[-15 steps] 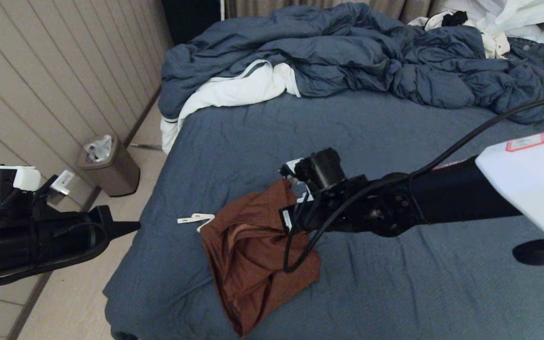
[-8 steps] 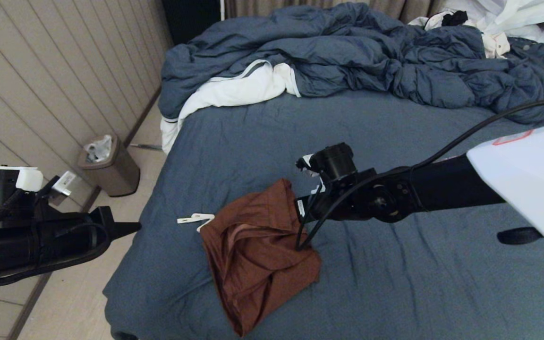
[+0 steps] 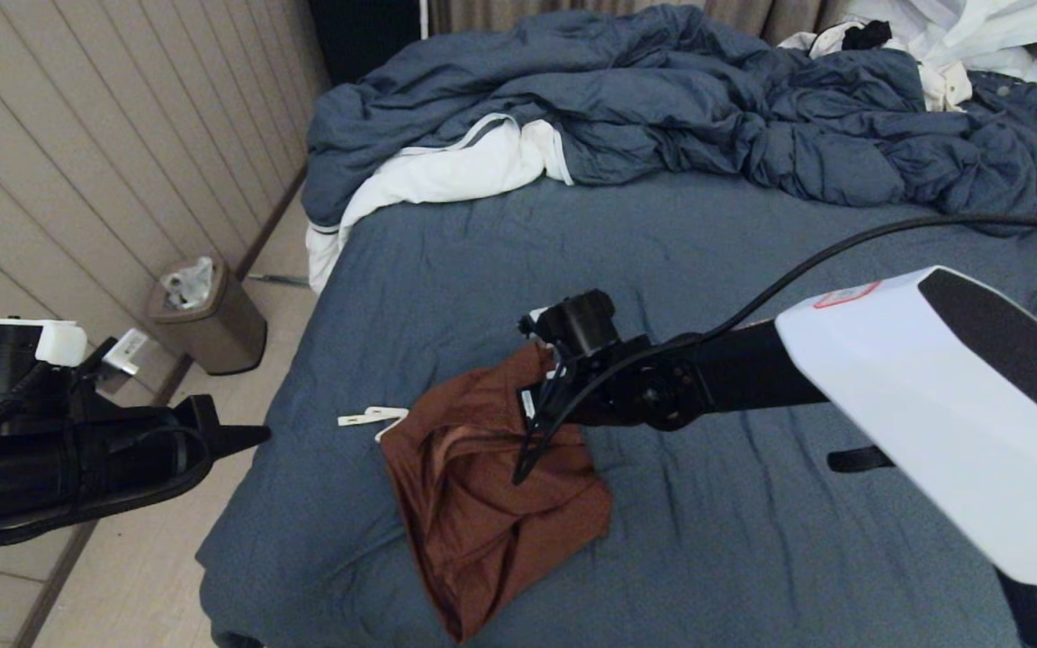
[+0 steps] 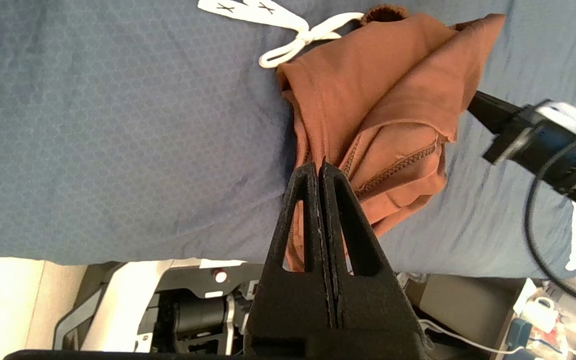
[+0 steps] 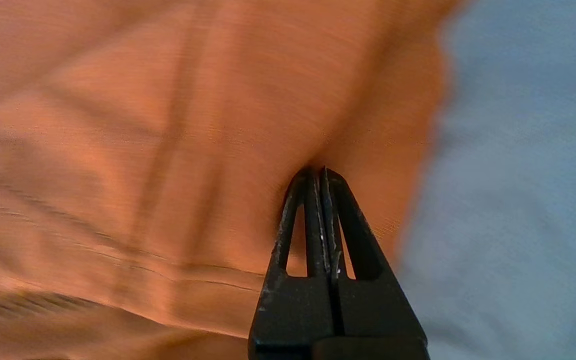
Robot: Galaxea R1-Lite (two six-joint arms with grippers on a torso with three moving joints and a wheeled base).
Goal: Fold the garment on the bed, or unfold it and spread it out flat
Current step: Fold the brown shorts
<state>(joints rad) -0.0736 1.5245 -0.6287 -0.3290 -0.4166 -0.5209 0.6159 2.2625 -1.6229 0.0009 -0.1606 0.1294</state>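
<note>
The garment (image 3: 482,504), rust-brown shorts, lies crumpled on the near left part of the bed (image 3: 752,540), its white drawstring (image 3: 374,416) trailing toward the bed's left edge. My right gripper (image 3: 518,475) points down onto the middle of the heap, shut, with its tips (image 5: 318,170) against the fabric (image 5: 143,150) and no cloth seen between them. My left gripper (image 3: 262,435) hangs shut beside the bed's left edge, off the sheet. In the left wrist view its tips (image 4: 318,165) line up with the garment (image 4: 383,100) beyond, apart from it.
A rumpled blue duvet (image 3: 662,99) fills the far end of the bed, with white clothes (image 3: 960,36) at the far right and white cloth (image 3: 446,171) at the far left. A waste bin (image 3: 208,315) stands on the floor by the panelled wall.
My right arm swung a little to the right, then back left, so its shut tips now sit further left on the garment. The garment and left arm have not moved.
</note>
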